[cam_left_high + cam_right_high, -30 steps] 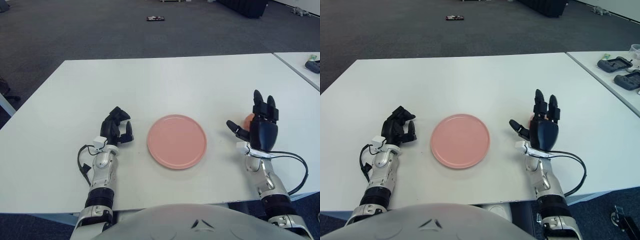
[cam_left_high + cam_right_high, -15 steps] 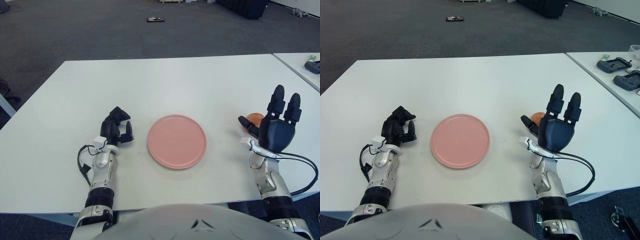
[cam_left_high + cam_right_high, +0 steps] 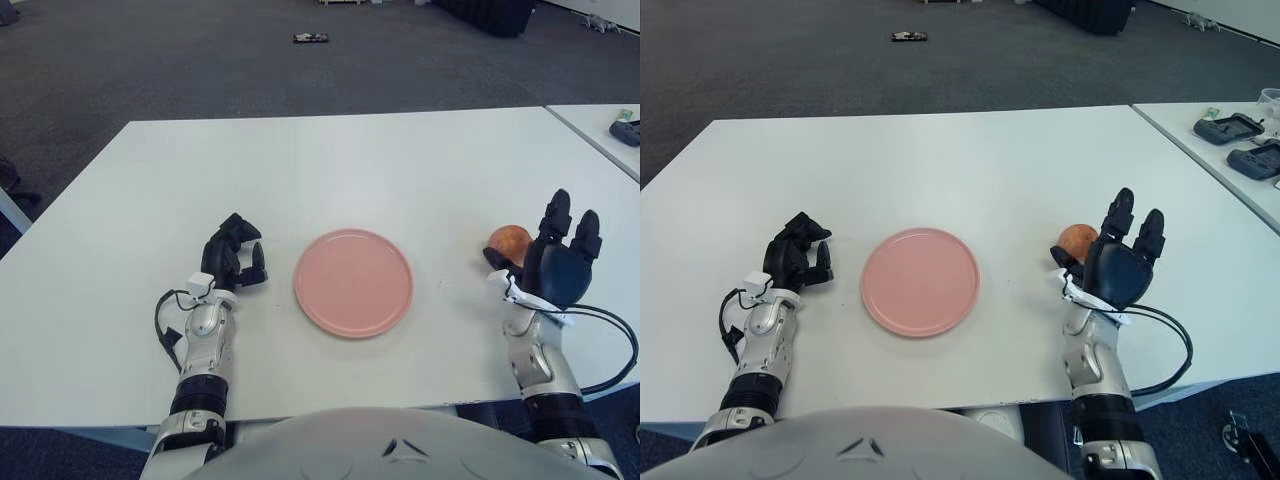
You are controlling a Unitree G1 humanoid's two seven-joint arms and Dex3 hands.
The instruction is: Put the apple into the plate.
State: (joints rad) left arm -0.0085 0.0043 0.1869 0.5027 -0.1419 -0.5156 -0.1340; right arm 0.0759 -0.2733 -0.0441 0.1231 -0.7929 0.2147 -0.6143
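The right hand (image 3: 1118,268) stood with fingers spread, holding nothing, the apple (image 3: 1076,240) just beyond its thumb at about eleven o'clock and well right of the pink plate (image 3: 920,281). The left hand (image 3: 797,261) sat clenched at the plate's nine o'clock. A careless close could have nudged the round apple rolling away across the table (image 3: 940,170).

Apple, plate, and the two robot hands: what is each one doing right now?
apple: on the table, not in the plate, not held.
plate: nothing in it.
right hand: fingers spread, just beside the apple.
left hand: curled, holding nothing, left of the plate.
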